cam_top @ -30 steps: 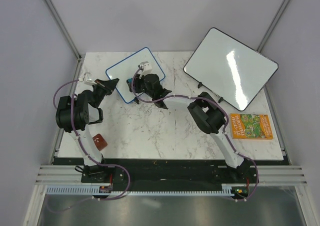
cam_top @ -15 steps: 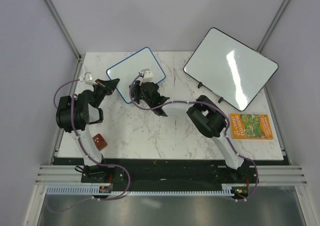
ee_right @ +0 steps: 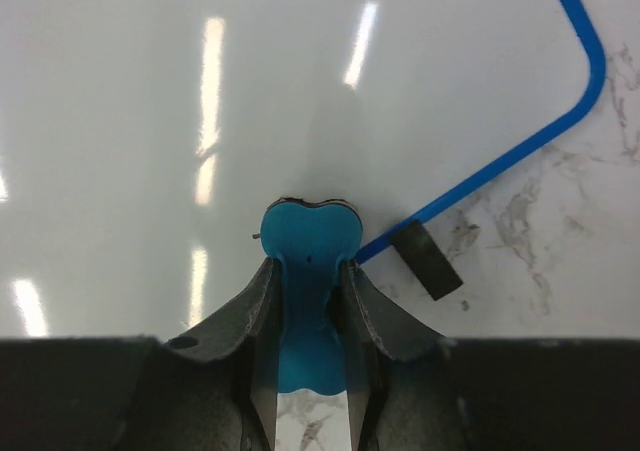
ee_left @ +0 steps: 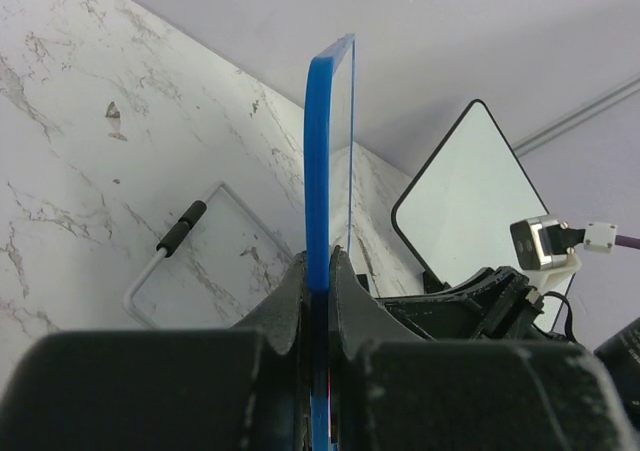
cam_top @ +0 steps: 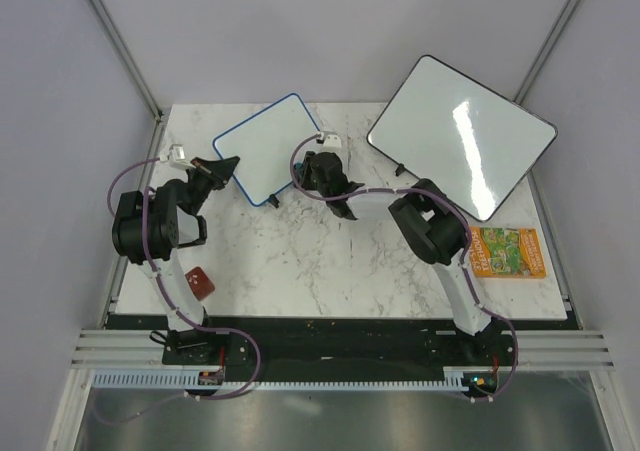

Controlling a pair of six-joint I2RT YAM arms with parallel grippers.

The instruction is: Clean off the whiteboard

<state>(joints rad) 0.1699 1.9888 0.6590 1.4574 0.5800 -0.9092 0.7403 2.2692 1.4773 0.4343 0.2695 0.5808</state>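
Top external view: whiteboard (cam_top: 268,146), blue-rimmed, on the far-left part of the marble table (cam_top: 300,261). Left gripper (ee_left: 318,271): fingers closed tight on the board's blue rim at its left corner. Right gripper (ee_right: 305,266): clamped on a blue eraser (ee_right: 308,233), whose tip lies against the board's white face just inside the rim, near a black foot (ee_right: 427,261). Larger black-rimmed whiteboard (cam_top: 460,136): far right, apart.

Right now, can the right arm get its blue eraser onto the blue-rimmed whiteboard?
Probably yes. The right gripper, shut on the blue eraser, has the eraser's tip over the whiteboard near one corner. Nothing lies between, and the left gripper clamps the opposite rim, clear of it.
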